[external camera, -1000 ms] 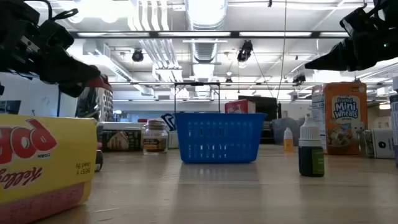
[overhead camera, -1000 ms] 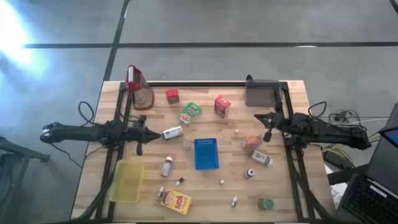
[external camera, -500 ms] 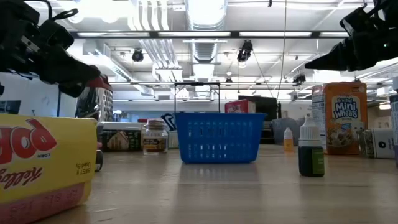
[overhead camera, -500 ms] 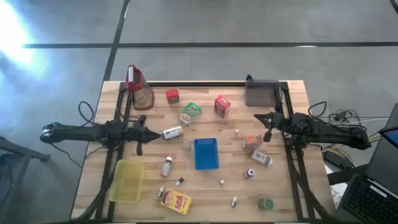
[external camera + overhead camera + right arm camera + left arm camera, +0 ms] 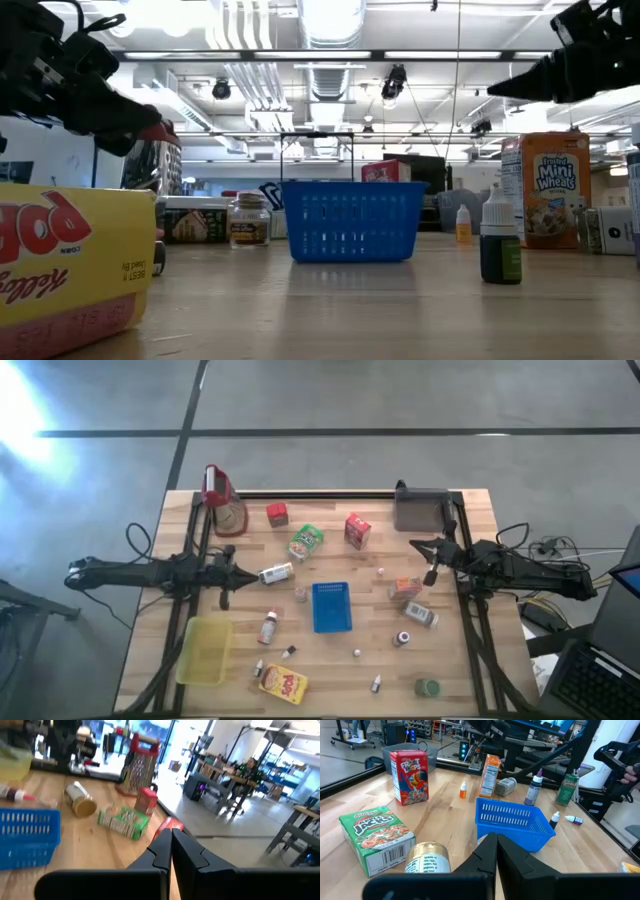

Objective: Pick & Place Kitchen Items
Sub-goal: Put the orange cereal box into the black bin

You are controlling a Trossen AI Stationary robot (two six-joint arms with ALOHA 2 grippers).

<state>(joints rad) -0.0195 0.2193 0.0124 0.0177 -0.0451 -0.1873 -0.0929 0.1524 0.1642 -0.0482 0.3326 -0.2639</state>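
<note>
Kitchen items lie scattered on the wooden table (image 5: pixel 470 660): a red carton (image 5: pixel 357 530), a green carton (image 5: pixel 306 541), a small red box (image 5: pixel 277 514), a tin on its side (image 5: pixel 276 573), an orange carton (image 5: pixel 404 589), a yellow box (image 5: pixel 284 684) and small bottles. A blue basket (image 5: pixel 331 607) stands in the middle. My left gripper (image 5: pixel 234 570) hovers shut at the left side, pointing toward the tin (image 5: pixel 426 862) and the green carton (image 5: pixel 376 836). My right gripper (image 5: pixel 415 546) hovers shut at the right side, above the orange carton. Both hold nothing.
A yellow container (image 5: pixel 204 650) sits near the front left. A grater with a red top (image 5: pixel 222 505) stands at the far left, and a grey box (image 5: pixel 420 510) at the far right. A green-capped bottle (image 5: pixel 500 245) stands near the front right.
My right gripper has tipped its fingers up a little and stays shut over the table's right side. Nothing on the table has moved.
</note>
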